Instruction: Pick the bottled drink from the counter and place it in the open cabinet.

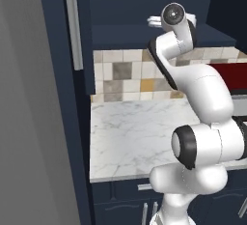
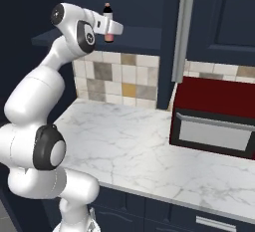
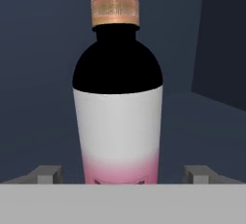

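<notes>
High up inside the cabinet (image 2: pixel 139 7), the bottle (image 2: pixel 107 22) stands upright on the dark shelf (image 2: pixel 134 39), its long axis vertical. In the right base view its dark top points up and its pink bottom end rests at the shelf's front edge, just past the gripper (image 2: pixel 113 27). The hand view, rolled over with the hand, shows the bottle (image 3: pixel 117 103) with an orange ribbed end at the top, then black, then a white band fading to pink at the bottom. The gripper (image 3: pixel 124 174) has its fingers (image 3: pixel 47 174) spread wide, one on each side of the bottle, with a clear gap on both sides, so nothing is pinched. Below, the marble surface (image 1: pixel 140 137) lies beneath the raised arm, and a dark red box (image 2: pixel 214 119) sits on it to the right, under the cabinet's silver bar handle (image 2: pixel 182 27).
</notes>
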### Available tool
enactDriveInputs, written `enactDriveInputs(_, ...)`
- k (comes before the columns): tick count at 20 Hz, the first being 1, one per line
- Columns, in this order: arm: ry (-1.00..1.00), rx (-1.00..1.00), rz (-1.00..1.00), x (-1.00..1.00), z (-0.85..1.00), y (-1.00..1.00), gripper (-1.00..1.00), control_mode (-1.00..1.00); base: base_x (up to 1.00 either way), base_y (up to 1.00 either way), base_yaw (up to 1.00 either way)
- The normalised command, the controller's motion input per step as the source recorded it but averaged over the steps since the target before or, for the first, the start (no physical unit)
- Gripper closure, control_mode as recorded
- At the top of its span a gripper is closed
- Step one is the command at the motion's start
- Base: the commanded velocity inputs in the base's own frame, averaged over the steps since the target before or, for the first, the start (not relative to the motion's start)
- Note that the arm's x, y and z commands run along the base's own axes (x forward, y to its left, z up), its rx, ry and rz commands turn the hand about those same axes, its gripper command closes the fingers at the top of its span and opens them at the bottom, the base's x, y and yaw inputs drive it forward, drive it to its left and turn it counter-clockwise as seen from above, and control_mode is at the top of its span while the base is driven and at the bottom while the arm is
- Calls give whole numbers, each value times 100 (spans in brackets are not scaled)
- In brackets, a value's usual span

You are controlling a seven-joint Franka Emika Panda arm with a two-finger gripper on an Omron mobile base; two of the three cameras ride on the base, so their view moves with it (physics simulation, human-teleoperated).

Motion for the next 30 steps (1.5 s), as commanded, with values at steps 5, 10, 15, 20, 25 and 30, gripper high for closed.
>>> enactDriveInputs(5, 0, 0, 0, 0, 0, 0, -100, -100, 0, 0, 0)
enactDriveInputs(10, 0, 0, 0, -20, 0, 0, -100, -100, 0, 0, 0)
enactDriveInputs(15, 0, 0, 0, -36, 0, 0, -100, -100, 0, 0, 0)
enactDriveInputs(20, 0, 0, 0, -49, 0, 0, -100, -100, 0, 0, 0)
enactDriveInputs(25, 0, 0, 3, -76, 0, 0, -100, -100, 0, 0, 0)
enactDriveInputs(30, 0, 0, 9, -98, 0, 0, -100, -100, 0, 0, 0)
